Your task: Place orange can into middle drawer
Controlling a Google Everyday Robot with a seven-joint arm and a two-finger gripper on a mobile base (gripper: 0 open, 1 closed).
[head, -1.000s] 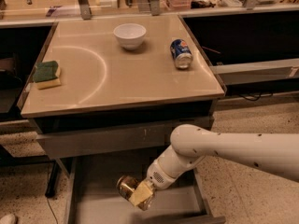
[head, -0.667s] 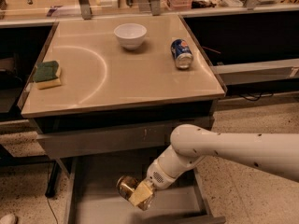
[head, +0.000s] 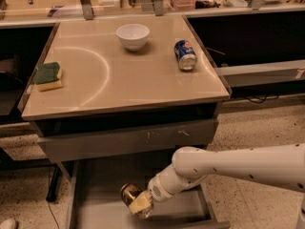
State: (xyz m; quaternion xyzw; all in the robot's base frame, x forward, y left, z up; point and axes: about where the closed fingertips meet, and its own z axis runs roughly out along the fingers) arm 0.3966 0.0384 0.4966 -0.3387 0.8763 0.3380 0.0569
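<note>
gripper moved down: gripper [head: 139, 205] (over middle drawer [head: 102, 182]) clasps orange can [head: 127, 193]

We saw warm, yellowish light falling from above onto the table [head: 143, 87], whose pale top carried a curved streak of glare on its left half. The bowl [head: 133, 35] and blue can [head: 185, 55] on the table cast short, soft shadows. Below the table's front edge it was dimmer. The middle drawer [head: 100, 192] lay in shade there, and the gripper [head: 139, 205], clamped on the orange can [head: 127, 192], caught a small glint.
</note>
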